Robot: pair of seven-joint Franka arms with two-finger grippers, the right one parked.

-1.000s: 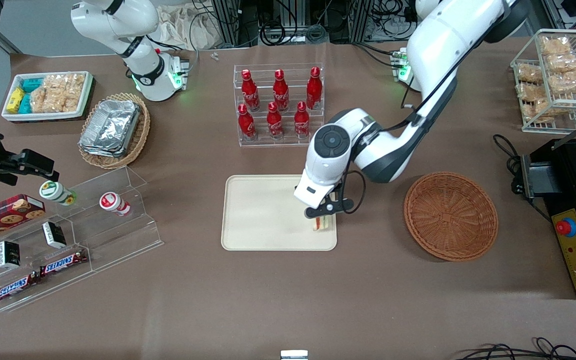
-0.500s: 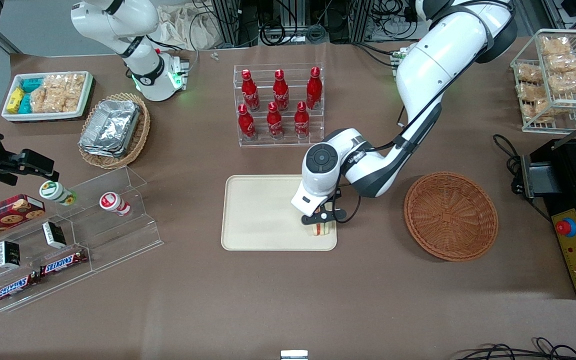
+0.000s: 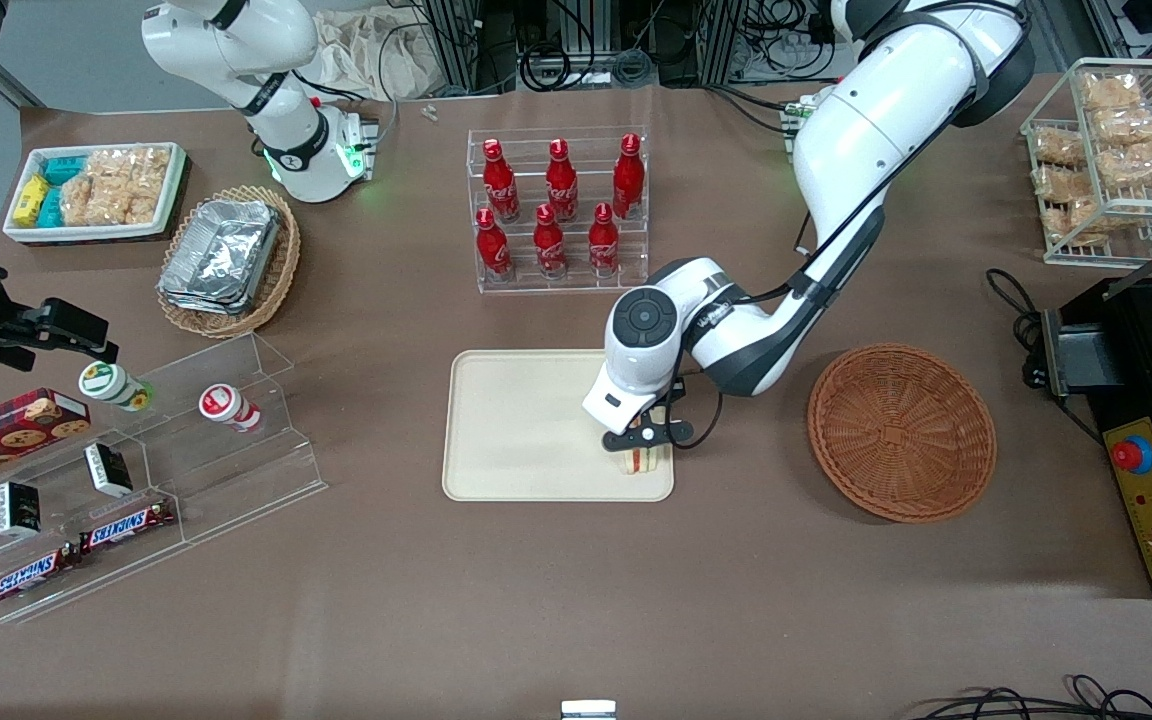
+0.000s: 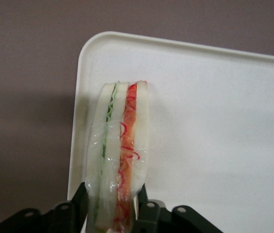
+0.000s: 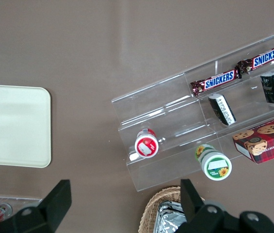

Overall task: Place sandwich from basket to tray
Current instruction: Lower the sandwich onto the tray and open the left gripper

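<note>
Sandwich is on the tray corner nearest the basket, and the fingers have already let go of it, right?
Yes. The gripper has opened around the sandwich, as the left wrist view shows. It is on the tray corner nearest the basket.

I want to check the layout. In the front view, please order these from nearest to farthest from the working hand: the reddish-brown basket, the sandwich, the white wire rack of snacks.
1. The sandwich: let go between the open fingers, on the tray corner.
2. The basket: on the table beside the tray, toward the working arm's end.
3. The wire rack: at the table's corner, farther from the front camera.
</note>
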